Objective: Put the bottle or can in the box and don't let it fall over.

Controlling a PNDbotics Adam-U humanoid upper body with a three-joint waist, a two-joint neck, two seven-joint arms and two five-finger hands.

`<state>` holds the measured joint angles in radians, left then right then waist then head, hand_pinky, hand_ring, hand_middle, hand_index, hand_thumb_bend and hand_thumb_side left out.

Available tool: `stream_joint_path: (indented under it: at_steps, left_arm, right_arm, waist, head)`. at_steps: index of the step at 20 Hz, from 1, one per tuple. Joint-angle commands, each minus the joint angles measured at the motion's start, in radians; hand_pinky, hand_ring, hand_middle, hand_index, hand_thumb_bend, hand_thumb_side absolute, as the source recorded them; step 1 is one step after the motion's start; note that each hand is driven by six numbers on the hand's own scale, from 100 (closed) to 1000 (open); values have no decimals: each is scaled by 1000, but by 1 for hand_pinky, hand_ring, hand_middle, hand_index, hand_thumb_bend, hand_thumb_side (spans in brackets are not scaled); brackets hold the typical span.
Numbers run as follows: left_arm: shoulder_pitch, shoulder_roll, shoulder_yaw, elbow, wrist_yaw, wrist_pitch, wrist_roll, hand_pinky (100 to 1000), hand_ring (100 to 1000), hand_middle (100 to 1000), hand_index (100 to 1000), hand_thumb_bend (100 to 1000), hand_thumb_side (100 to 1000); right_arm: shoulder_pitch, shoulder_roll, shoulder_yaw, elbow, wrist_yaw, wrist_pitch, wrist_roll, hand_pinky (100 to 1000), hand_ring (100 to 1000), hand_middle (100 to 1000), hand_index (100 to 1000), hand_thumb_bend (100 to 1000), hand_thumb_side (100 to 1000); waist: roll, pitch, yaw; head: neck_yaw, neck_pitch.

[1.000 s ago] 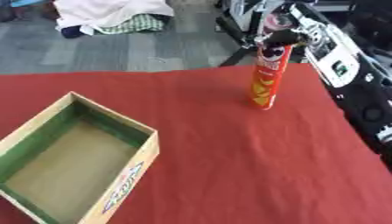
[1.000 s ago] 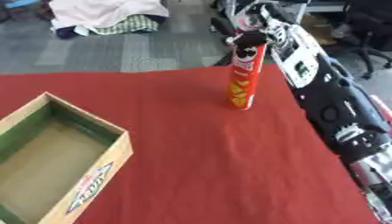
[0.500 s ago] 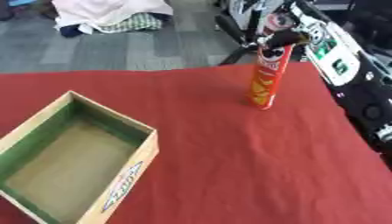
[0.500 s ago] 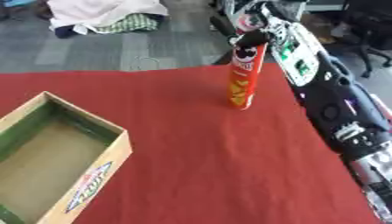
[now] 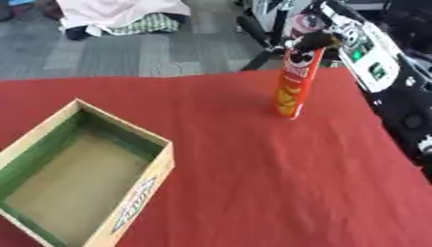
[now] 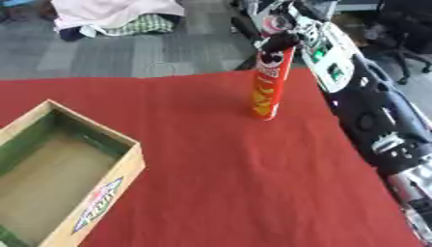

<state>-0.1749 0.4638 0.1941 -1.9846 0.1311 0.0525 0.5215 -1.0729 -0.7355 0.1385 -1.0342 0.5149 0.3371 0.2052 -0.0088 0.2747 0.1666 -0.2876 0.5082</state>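
Tall red can [image 5: 295,86] upright on the red-covered table [image 5: 253,169], toward the far right part of the cloth, near the far edge and somewhat in from the right edge. Right robot hand [image 5: 314,41] at the top of the can, dark fingers curled around the upper side, just below the lid; right arm [image 6: 363,101] along the table's right edge, coming in from the upper right. Can base in contact with the cloth, no lean noted.

Open wooden box [image 5: 80,178] at the near left, interior walls green, floor bare, a printed label on its outer right side. Box set askew to the table edges, one corner pointing toward the far side; near-left part cut off by the view's border. Box and can well apart.

Broad stretch of bare red cloth between can and box, also across the whole near right of the table. Beyond the far edge: grey floor [image 5: 127,53], a heap of cloth [image 5: 127,14], dark chair legs. Left robot hand in neither view.
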Motion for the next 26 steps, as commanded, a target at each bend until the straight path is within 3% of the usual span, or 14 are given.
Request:
stream_joint_path:
  at_steps: [1,4,7,12,17,26]
  left_arm:
    - [-2,15,12,-15,-4,-1,5,840,848,831,684,579,433]
    - [-1,15,13,-15,-4,-1,6,841,848,831,684,578,432]
    - [-1,15,14,-15,-3,0,9,841,849,830,683,578,432]
    - [-2,15,14,-15,-3,0,10,842,846,829,683,578,431]
    - [-1,15,14,-15,-3,0,9,842,845,829,683,578,431]
    - [0,18,14,-15,-3,1,6,843,845,828,682,577,430]
  right_arm:
    - [-6,-15,0,-3,-9,-8,0,226,580,612,680,100,100]
    - [-5,-14,-1,-2,-17,-15,-9,201,547,576,639,100,100]
    - [-4,-13,-3,-3,-35,-24,-32,134,479,494,529,100,100]
    - [-3,-14,-1,-5,-64,-38,-108,100,425,411,412,100,100]
    - [-5,-14,-1,-13,-95,-49,-192,100,354,229,228,100,100]
    - [-27,-24,9,-32,-98,-57,-205,100,329,193,196,100,100]
  waist:
    - [3,-11,1]
    - [3,-11,1]
    - [3,-11,1]
    - [3,-11,0]
    - [4,-12,0]
    - [4,-16,-2]
  head:
    - [0,4]
    - [-1,3]
    - [-1,3]
    - [-1,2]
    - [-2,3]
    - [-3,9]
